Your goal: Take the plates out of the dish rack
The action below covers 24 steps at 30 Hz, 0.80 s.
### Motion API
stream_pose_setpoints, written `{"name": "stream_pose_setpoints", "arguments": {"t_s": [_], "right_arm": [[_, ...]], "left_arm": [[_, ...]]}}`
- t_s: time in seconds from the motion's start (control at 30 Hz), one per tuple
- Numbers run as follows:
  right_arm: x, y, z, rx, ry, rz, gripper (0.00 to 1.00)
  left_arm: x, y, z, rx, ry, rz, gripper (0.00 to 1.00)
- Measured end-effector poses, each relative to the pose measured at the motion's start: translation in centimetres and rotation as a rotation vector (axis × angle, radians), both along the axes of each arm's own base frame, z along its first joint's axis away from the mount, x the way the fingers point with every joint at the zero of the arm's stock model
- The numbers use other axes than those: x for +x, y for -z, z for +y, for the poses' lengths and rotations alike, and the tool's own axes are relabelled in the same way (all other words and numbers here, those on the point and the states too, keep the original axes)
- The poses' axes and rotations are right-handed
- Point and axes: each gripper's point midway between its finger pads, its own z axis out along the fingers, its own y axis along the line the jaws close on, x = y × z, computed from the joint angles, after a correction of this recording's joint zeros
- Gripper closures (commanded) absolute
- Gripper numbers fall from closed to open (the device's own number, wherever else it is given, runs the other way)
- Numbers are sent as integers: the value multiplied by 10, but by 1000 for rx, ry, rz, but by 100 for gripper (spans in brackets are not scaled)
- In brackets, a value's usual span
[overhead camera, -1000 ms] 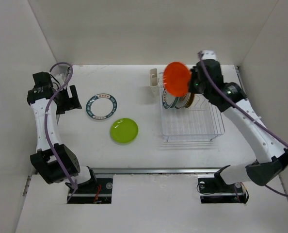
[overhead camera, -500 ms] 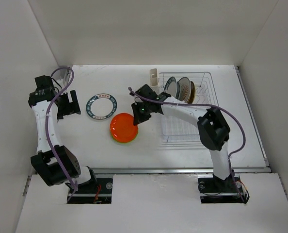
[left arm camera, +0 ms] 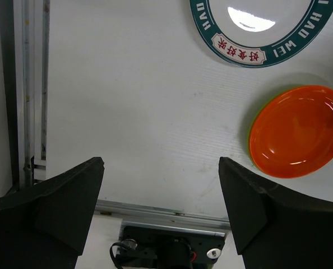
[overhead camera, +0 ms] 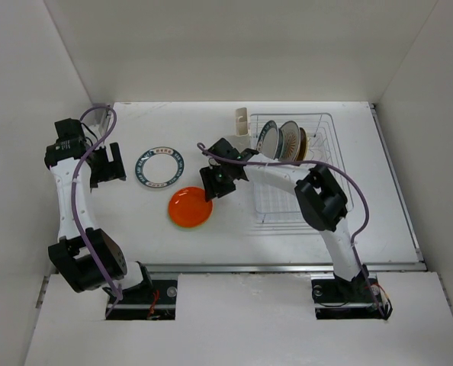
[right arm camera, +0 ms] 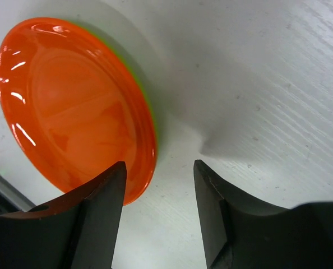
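Orange plate (overhead camera: pixel 190 207) now down atop green plate (right arm camera: pixel 146 92); teal-rimmed plate (overhead camera: pixel 160 168) near.

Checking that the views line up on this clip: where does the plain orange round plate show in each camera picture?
Top external: the plain orange round plate lies flat, centre-left, just below the white teal-rimmed plate.
Left wrist: at the right edge, mid-height.
Right wrist: upper left, filling much of the picture.
Shared landmark: the teal-rimmed plate, in the top and left wrist views only.
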Motion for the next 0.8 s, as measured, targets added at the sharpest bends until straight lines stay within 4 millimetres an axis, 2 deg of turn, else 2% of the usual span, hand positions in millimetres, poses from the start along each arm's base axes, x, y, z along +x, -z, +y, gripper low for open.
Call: {"name": "stream_pose_setpoints", "arguments": {"t_s": [0.27,0.3,0.37,0.43,0.47,0.53,0.6,0.63,0.7,0.77,0.8], "right_arm": [[3,-4,-8,-48,28,-35,42],[4,-8,-10,-52,33,-44,41],[5,-27,-15,-50,48,-76,31],[9,-61,-22,-35,75,-142,21],[13,-84,-26,-18,96,-190,12],[19,-138,-41,31,148,-290,9],[25,-202,-66,98,233,-402,9],[32,-238,-88,137,299,-465,9],[48,-292,-139,178,454,-580,13],[64,-328,-204,169,645,-673,16],[72,-334,-234,145,730,-698,22]], "left_arm": [[0,0,0,0,1,1,19],[0,0,0,-1,1,2,19],[-1,0,0,-1,1,2,19],[-1,0,0,-1,1,2,19],[-1,0,0,-1,1,2,19],[-1,0,0,-2,1,5,19],[-2,1,-1,-3,1,8,19],[-2,1,-1,-5,1,10,19],[-3,1,-1,-6,2,14,19],[-4,0,-2,-5,5,14,19],[-4,0,-1,-4,6,14,19]]}}
